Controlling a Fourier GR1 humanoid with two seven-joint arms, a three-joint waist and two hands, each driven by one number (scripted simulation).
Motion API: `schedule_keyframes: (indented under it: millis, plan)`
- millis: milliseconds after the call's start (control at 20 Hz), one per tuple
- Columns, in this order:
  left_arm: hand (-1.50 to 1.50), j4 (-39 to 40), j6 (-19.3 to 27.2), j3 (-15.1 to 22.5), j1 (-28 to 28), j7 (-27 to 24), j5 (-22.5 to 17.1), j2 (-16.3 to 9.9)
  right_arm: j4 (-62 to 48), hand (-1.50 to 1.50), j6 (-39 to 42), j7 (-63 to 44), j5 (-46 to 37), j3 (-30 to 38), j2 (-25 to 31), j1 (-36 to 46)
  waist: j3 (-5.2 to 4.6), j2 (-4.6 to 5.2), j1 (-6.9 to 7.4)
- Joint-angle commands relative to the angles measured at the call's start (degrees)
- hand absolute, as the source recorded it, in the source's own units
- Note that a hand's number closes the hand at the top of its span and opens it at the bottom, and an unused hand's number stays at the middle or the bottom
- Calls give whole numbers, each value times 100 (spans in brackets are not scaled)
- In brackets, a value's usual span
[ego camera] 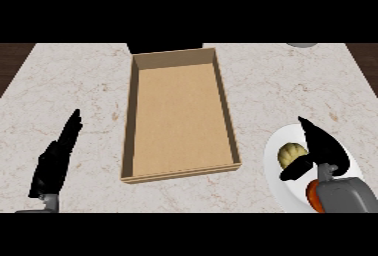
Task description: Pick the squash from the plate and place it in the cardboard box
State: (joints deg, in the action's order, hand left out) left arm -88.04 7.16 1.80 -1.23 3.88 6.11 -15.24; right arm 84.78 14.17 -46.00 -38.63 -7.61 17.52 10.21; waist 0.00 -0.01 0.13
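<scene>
**Both hands low in the head view**

Left hand (55,160) at the lower left, fingers straight and pointing up and slightly right, at rest, holding nothing; grey wrist just visible at the bottom edge. Right hand (321,147) at the lower right, fingers extended up-left, thumb stretched out to the left and downward. Grey right forearm entering from the bottom right corner.
</scene>
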Motion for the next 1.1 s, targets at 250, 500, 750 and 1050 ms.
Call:
schedule_keyframes:
  millis: [250,500,750,1050]
  plan:
    - [0,221,-200,-246,405,217,191,186,211,150,-4,132,-277,-39,-484,-364,0,-2,-24]
    - [0,97,-377,-392,397,310,45,-2,-549,150,-549,719,-1052,95,168,266,2,6,10]
    - [0,-212,-390,-338,-102,62,155,149,-279,150,-783,590,-1549,-96,-77,191,0,-2,13]
    - [0,43,-472,-444,51,47,66,175,1236,150,-858,-1015,-2661,-1089,-788,-790,-5,-15,-57]
